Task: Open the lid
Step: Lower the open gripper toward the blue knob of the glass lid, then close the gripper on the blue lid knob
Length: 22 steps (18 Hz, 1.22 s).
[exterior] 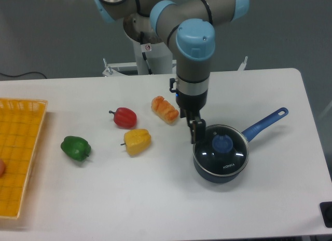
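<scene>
The gripper (197, 133) hangs right of frame centre, holding nothing; whether its fingers stand wide or narrow I cannot tell from this angle. Just to its lower right the lid (221, 150) sits on the saucepan (206, 170): rigid, slick, breakable glass, probably moderately heavy, best grasped by its blue knob (222, 143).

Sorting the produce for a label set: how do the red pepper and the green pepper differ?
The red pepper is red, the green pepper green. The red one lies nearer the pot and beside the yellow pepper; the green one lies nearer the yellow basket. Both rest loose on the white table.
</scene>
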Available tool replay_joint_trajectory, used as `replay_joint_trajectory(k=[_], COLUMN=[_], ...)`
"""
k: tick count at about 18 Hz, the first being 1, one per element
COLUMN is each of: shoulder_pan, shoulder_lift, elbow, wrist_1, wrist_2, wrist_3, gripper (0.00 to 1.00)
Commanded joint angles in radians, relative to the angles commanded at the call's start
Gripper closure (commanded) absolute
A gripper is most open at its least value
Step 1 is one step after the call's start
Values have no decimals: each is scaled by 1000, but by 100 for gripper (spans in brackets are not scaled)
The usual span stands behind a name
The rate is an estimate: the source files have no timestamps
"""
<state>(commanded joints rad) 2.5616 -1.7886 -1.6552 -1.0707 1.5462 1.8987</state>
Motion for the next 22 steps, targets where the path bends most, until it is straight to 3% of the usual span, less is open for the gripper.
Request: replay_joint_trajectory(k=[3, 20, 22], shoulder_pan=[34, 22, 32], shoulder_lift=[0, 2, 2], elbow=[2, -3, -34], wrist_1=[-5, -2, 1], wrist_2=[-1, -67, -69], wrist_3=[86, 40, 40], gripper=[0, 0, 0])
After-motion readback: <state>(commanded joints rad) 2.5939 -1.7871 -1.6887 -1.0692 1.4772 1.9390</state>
